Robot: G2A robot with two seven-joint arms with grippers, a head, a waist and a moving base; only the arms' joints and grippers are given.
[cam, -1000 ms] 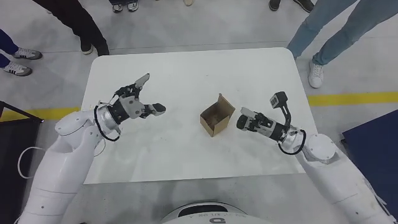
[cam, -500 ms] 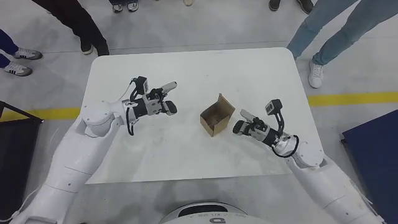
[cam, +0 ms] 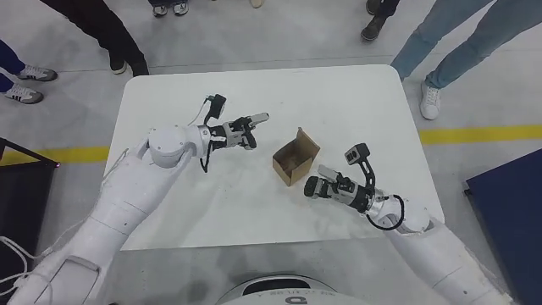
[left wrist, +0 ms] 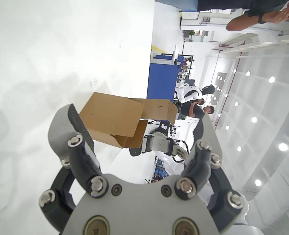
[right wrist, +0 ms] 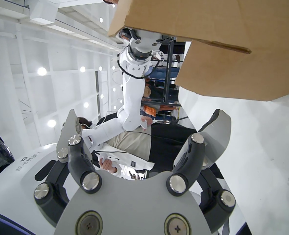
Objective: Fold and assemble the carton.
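Note:
A small brown carton (cam: 295,158) stands on the white table (cam: 254,212) near its middle, top flaps up and its mouth open. My left gripper (cam: 257,129) hovers just left of it, open and holding nothing. In the left wrist view the carton (left wrist: 112,118) lies just beyond the left gripper (left wrist: 134,123), with the other arm behind it. My right gripper (cam: 311,188) sits in front of the carton and slightly to its right, open and holding nothing. From the right wrist the carton (right wrist: 208,25) looms close beyond the right gripper (right wrist: 144,121).
Several people stand around the table's far side and right corner. A blue cabinet (cam: 508,199) stands on the floor to the right, and a black object (cam: 17,195) to the left. Bare table lies on both sides of the carton.
My left gripper has swung right across the table to just beside the carton. The right gripper has slid toward the table's front edge and a little left. The carton stayed put.

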